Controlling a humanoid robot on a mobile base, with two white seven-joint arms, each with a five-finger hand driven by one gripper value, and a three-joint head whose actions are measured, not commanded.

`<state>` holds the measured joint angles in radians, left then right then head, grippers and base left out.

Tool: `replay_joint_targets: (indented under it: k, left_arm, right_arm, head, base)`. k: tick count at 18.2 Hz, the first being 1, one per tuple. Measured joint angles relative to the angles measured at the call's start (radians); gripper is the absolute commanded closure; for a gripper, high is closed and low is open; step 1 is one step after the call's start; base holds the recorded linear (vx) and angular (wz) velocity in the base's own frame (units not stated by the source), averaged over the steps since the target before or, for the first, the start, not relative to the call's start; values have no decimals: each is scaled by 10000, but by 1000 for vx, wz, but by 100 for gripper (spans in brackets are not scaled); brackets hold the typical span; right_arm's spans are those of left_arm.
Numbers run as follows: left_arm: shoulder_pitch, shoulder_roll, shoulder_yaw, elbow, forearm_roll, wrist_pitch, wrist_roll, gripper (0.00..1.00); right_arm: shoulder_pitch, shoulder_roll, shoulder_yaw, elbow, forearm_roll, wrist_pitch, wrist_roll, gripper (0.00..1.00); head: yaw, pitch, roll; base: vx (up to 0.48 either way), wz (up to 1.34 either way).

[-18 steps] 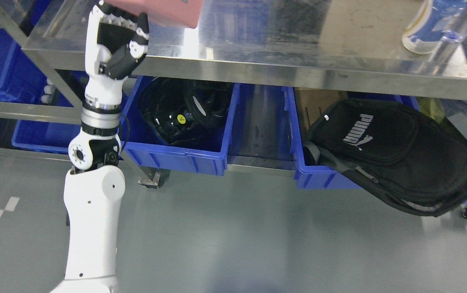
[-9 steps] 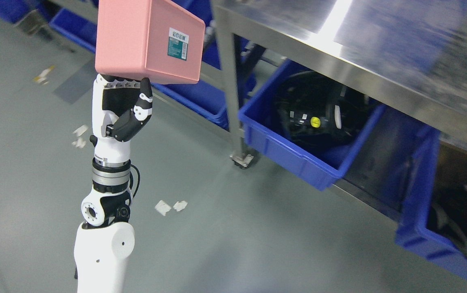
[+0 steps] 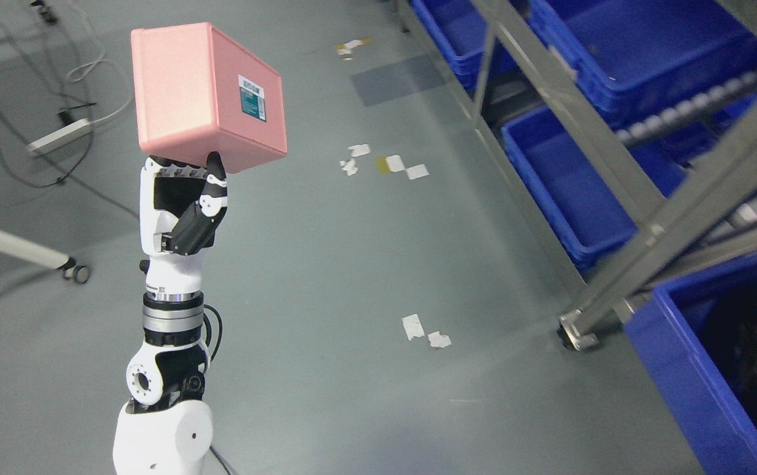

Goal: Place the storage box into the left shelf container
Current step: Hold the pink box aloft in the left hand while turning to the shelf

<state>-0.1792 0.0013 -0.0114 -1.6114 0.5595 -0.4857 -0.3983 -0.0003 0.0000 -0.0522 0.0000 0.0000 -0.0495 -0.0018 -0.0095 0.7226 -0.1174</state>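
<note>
My left hand (image 3: 183, 173) is raised upright at the picture's left and is shut on the rim of a pink plastic storage box (image 3: 206, 99). The box is held high over the grey floor, bottom side facing me, with a small printed label (image 3: 253, 98) on it. The metal shelf rack (image 3: 622, 165) stands to the right, with blue containers on its levels: one low at the middle right (image 3: 569, 191) and one higher at the top right (image 3: 622, 46). The box is well to the left of the rack, apart from it. The right hand does not show.
A blue bin (image 3: 688, 389) with dark contents sits at the lower right by a rack caster (image 3: 575, 338). Paper scraps (image 3: 426, 330) lie on the floor. A power strip and cables (image 3: 61, 132) lie at the upper left, beside a table leg with a caster (image 3: 78, 272).
The whole picture has swung left, so the camera turned: the steel table and black bag are gone from view, and the shelf rack with blue containers now shows. The hand still holds the box.
</note>
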Motion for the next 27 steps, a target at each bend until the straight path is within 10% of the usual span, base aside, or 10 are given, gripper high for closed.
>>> replay_joint_targets:
  k: [27]
  left_arm:
    - [1042,-13,436,75,-379,1292,152,97]
  right_arm:
    - [0,0,-1,0,0,-77,-45,0]
  head:
    - [0,0,0]
  base:
    - [446,265]
